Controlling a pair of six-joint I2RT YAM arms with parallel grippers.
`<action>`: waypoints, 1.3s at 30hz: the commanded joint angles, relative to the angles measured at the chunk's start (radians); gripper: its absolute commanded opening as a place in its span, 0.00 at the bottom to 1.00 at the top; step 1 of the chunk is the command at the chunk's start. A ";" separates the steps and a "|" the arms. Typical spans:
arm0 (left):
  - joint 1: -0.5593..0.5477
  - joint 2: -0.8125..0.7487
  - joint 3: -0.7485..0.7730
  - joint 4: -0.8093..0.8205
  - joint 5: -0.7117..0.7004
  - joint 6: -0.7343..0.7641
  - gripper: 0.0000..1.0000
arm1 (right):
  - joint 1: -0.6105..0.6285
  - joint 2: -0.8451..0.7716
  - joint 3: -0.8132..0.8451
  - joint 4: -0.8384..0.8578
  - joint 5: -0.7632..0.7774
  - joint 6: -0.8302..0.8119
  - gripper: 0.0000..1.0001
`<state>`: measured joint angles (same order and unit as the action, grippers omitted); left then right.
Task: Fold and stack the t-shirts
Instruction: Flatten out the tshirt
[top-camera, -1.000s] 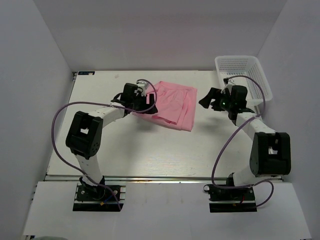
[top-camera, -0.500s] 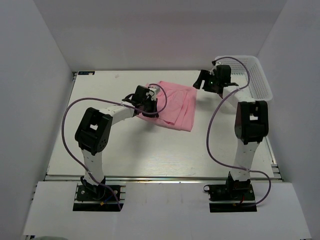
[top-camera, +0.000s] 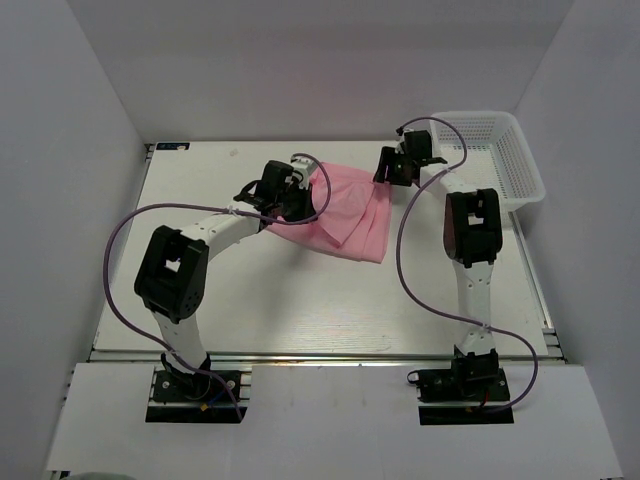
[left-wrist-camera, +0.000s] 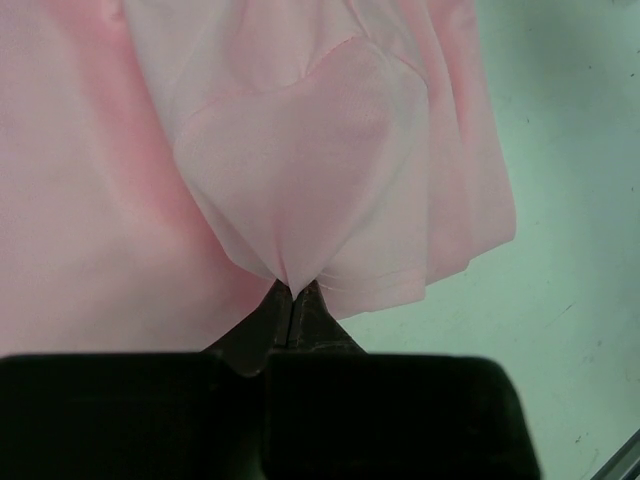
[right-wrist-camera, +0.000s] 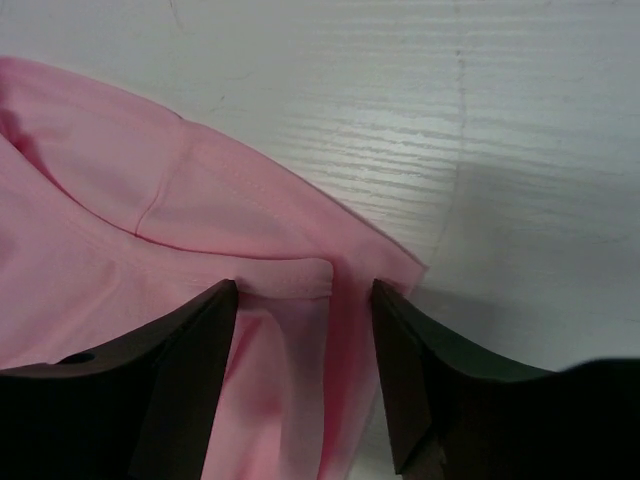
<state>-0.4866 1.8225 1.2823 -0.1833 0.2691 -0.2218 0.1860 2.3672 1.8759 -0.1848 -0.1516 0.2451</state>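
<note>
A light-pink t-shirt (top-camera: 352, 212) lies partly folded at the back middle of the table. My left gripper (top-camera: 303, 205) is at its left edge, shut on a pinch of the thin fabric (left-wrist-camera: 300, 160), which fans up from the closed tips (left-wrist-camera: 292, 292). My right gripper (top-camera: 384, 172) is at the shirt's far right corner. In the right wrist view it (right-wrist-camera: 303, 300) is open, with the jaws straddling a hemmed fold of the t-shirt (right-wrist-camera: 120, 230) near that corner. Its fingertips (right-wrist-camera: 215, 310) rest on or just above the cloth.
A white plastic mesh basket (top-camera: 520, 165) stands at the back right corner, just right of the right arm. The white table (top-camera: 300, 300) stretches bare towards the arm bases. White walls close in the left, back and right sides.
My left gripper shut on the shirt's left edge and drew it up slightly. The right arm swung from beside the basket to the shirt's far right corner, and its jaws narrowed.
</note>
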 joint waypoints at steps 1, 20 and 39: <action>-0.004 -0.043 0.002 -0.008 -0.007 -0.002 0.00 | 0.012 0.010 0.051 -0.007 -0.022 -0.010 0.60; -0.004 -0.465 -0.009 -0.061 -0.370 0.035 0.00 | 0.024 -0.580 -0.329 0.203 -0.083 -0.124 0.00; -0.004 -0.963 -0.064 -0.091 -0.306 0.049 0.00 | 0.021 -1.390 -0.658 0.209 -0.175 -0.136 0.00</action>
<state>-0.4946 0.8673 1.2671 -0.2684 -0.0181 -0.1448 0.2176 1.0031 1.2598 0.0154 -0.3668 0.0860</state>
